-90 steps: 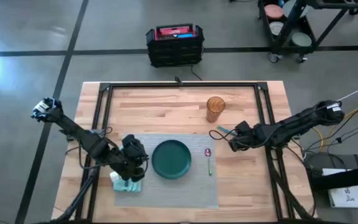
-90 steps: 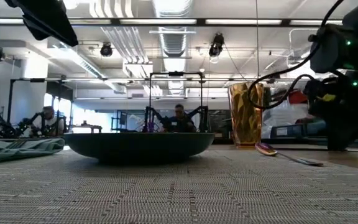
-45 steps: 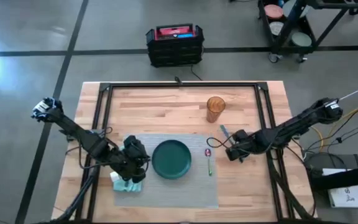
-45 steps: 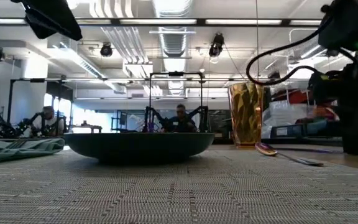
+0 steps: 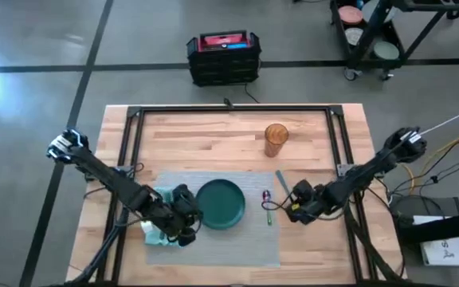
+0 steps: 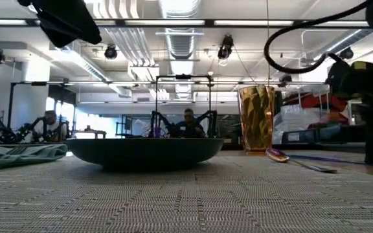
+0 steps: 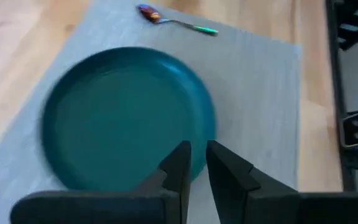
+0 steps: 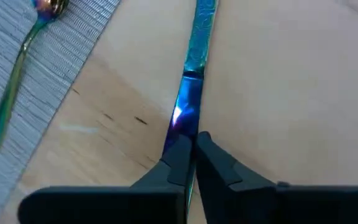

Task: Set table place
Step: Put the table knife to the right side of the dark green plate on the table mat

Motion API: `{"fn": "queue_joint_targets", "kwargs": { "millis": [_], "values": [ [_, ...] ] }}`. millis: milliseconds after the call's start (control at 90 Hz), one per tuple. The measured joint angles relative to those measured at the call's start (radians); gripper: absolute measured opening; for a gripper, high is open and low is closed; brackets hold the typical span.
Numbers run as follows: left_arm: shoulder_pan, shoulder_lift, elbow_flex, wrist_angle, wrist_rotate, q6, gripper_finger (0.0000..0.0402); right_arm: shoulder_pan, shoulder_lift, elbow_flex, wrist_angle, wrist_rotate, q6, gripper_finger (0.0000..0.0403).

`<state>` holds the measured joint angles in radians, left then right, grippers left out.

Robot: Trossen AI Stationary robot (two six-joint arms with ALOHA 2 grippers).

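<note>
We saw the grey placemat [image 5: 213,227] lying flat on the table [image 5: 213,135]. Our right gripper [image 8: 190,146] pinched a thin, stiff, slippery knife [image 8: 194,56] by its blade end; the left gripper [image 7: 194,163] hovered nearly closed, empty.

You see the table [image 5: 213,139] of light wooden planks in a black rail frame. On it lie the flat grey woven placemat [image 5: 229,243], an upright amber faceted glass [image 5: 276,139] and an iridescent blue knife [image 8: 191,93] just beside the placemat.
</note>
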<state>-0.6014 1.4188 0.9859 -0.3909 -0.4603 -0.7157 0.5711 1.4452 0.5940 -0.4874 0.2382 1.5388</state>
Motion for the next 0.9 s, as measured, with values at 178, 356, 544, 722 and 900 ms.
{"fn": "queue_joint_targets", "kwargs": {
  "millis": [178,356,544,722,900],
  "values": [
    [0.000,0.084,0.000,0.168,0.002,0.017,0.0038,0.027,0.064,0.076,0.028,-0.042,-0.026,0.0000],
    [0.003,0.177,0.001,0.367,0.026,0.080,0.0038,0.054,0.118,0.111,0.014,-0.022,-0.007,0.0000],
    [0.008,0.285,0.032,0.494,0.033,0.091,0.0038,0.097,0.136,0.145,0.024,-0.025,0.051,0.0000],
    [0.021,0.432,0.245,0.358,0.034,0.162,0.0036,0.123,0.145,0.167,0.028,-0.043,0.066,0.0000],
    [0.053,0.624,0.505,0.302,0.021,0.281,0.0036,0.130,0.144,0.168,0.033,-0.041,0.034,0.0000]
  ]
}}
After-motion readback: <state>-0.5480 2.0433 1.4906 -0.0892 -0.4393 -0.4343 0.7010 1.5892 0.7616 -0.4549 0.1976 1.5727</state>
